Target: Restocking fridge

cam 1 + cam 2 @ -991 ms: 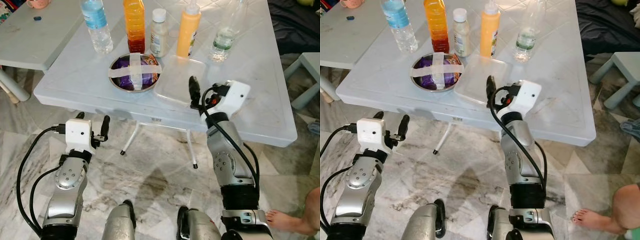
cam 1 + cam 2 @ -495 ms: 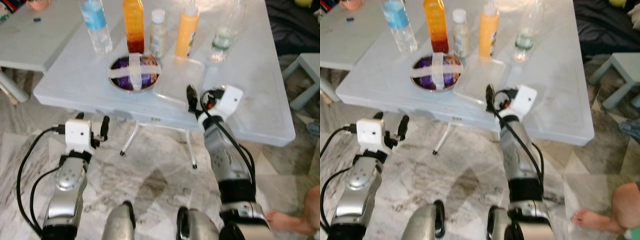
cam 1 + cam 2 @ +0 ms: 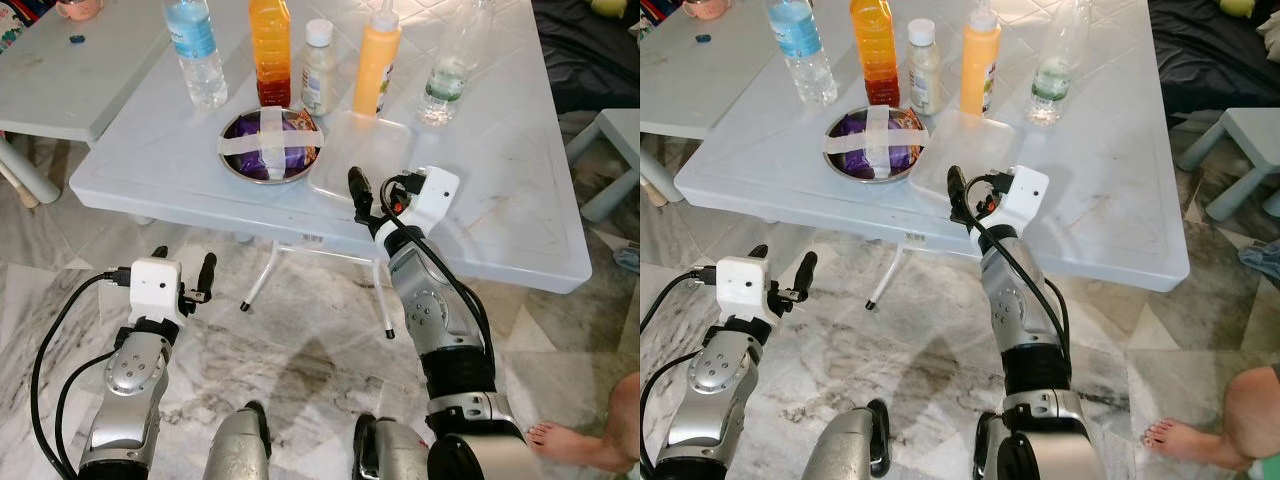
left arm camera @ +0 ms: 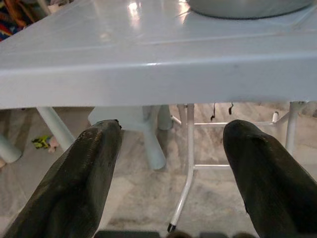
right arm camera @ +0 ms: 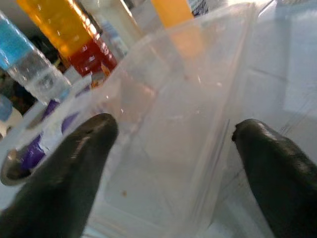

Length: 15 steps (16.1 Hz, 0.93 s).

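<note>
The right gripper (image 3: 358, 190) has been shifted leftward along the tabletop's (image 3: 500, 190) near edge, its fingers spread apart around the near end of the clear plastic container (image 3: 360, 157). The left gripper (image 3: 185, 268), fingers apart, is held below that near edge.

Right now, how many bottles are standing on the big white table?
5, in one row at the far side: a water bottle with a blue label, an orange-and-red juice bottle, a small pale bottle, an orange squeeze bottle, and a clear bottle with a green label.
</note>
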### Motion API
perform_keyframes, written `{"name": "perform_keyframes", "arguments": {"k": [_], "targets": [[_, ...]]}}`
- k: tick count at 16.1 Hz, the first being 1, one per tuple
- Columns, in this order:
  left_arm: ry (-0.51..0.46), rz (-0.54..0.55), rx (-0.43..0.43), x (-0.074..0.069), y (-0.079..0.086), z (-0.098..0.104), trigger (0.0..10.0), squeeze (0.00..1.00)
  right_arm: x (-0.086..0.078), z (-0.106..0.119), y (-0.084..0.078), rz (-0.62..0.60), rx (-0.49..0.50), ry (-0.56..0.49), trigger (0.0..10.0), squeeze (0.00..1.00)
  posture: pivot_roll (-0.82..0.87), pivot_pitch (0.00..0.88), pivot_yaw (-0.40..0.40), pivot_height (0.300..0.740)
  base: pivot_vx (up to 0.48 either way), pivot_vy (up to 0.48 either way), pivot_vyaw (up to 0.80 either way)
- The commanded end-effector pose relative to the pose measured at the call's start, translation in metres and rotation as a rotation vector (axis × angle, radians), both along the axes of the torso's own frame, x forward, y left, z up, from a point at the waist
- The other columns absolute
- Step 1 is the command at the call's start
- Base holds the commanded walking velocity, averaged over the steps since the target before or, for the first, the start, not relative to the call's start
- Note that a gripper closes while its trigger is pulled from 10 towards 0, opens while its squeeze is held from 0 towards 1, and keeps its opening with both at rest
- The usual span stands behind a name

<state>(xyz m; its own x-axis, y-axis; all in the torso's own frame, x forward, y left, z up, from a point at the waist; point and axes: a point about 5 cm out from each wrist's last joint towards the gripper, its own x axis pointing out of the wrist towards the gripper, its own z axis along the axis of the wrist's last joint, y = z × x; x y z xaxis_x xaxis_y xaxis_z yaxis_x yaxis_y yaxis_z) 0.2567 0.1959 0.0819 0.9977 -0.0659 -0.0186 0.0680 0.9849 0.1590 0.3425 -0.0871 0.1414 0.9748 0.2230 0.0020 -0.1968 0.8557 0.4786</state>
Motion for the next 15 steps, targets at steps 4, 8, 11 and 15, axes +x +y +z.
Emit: {"name": "perform_keyframes", "arguments": {"k": [4, 8, 11, 15], "targets": [[-0.013, -0.044, 0.033, -0.001, -0.005, 0.001, 10.0, 0.0, 0.001, -0.005, 0.011, 0.034, 0.011, 0.037, 0.0, 0.0, 0.1, 0.157, 0.003, 0.74, 0.0, 0.0, 0.0], [-0.013, -0.043, 0.031, -0.002, -0.005, 0.0, 10.0, 0.0, 0.005, -0.009, 0.005, 0.001, 0.075, 0.091, 0.0, 0.0, 0.1, 0.158, 0.004, 0.74, 0.0, 0.0, 0.0], [-0.018, -0.046, 0.032, -0.001, -0.006, 0.001, 10.0, 0.0, 0.005, -0.009, 0.003, -0.009, 0.083, 0.098, 0.0, 0.0, 0.1, 0.158, 0.007, 0.74, 0.0, 0.0, 0.0], [-0.021, -0.05, 0.032, 0.0, -0.008, 0.001, 10.0, 0.0, 0.006, -0.009, -0.001, -0.027, 0.109, 0.112, 0.0, 0.0, 0.09, 0.162, 0.007, 0.74, 0.0, 0.0, 0.0]]}}
